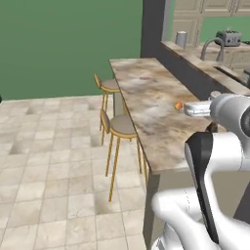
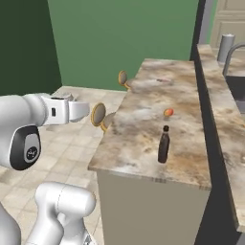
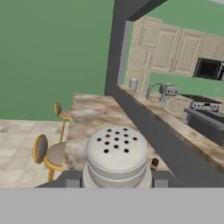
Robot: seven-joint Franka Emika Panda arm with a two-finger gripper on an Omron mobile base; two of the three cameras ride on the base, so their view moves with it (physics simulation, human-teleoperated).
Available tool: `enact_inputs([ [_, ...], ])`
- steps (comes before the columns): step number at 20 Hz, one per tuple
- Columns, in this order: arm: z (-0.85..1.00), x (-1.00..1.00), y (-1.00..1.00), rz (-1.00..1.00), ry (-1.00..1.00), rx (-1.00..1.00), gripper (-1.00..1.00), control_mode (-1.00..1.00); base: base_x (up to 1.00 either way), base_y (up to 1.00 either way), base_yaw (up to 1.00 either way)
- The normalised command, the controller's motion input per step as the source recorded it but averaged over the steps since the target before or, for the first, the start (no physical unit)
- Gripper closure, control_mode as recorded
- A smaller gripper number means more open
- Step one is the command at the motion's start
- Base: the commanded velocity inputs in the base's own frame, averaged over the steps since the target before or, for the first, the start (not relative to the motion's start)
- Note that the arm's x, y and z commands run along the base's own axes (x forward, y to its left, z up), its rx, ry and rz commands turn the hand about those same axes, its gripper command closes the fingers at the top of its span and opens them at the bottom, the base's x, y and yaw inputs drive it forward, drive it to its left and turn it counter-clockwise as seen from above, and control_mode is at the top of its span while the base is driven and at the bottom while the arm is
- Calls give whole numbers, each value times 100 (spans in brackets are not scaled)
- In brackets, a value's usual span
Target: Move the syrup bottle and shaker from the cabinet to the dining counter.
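The shaker sits between the two dark tips of the pincer in the hand view — a pale grey-silver cylinder with a domed cap pierced by a scatter of small dark holes and a ribbed band under the cap. The pincer is partly closed with its tips against the shaker's sides, holding it upright in front of the near end of the dining worktop.

The syrup bottle stands upright on that worktop's marbled tan-brown top, near its close end: dark brown, narrow neck, dark cap. Its label faces away or is too small to make out, and no writing can be read anywhere.

A small orange-red thing lies on the worktop a little beyond the bottle, apart from it. Two gold-legged stools stand along the worktop's outer edge on the tiled floor. Past the grey raised back wall are a curved faucet, a grey canister and a toaster — with beige panelled cabinet doors behind them.
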Motion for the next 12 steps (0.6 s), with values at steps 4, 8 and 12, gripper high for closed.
enact_inputs([
  [4, 0, 0, 0, 0, 0, 0, 100, 100, 42, 11, -30],
  [8, 0, 0, 0, 0, 0, 0, 100, 100, 64, 14, -16],
  [12, 0, 0, 0, 0, 0, 0, 100, 100, 49, 21, -9],
])
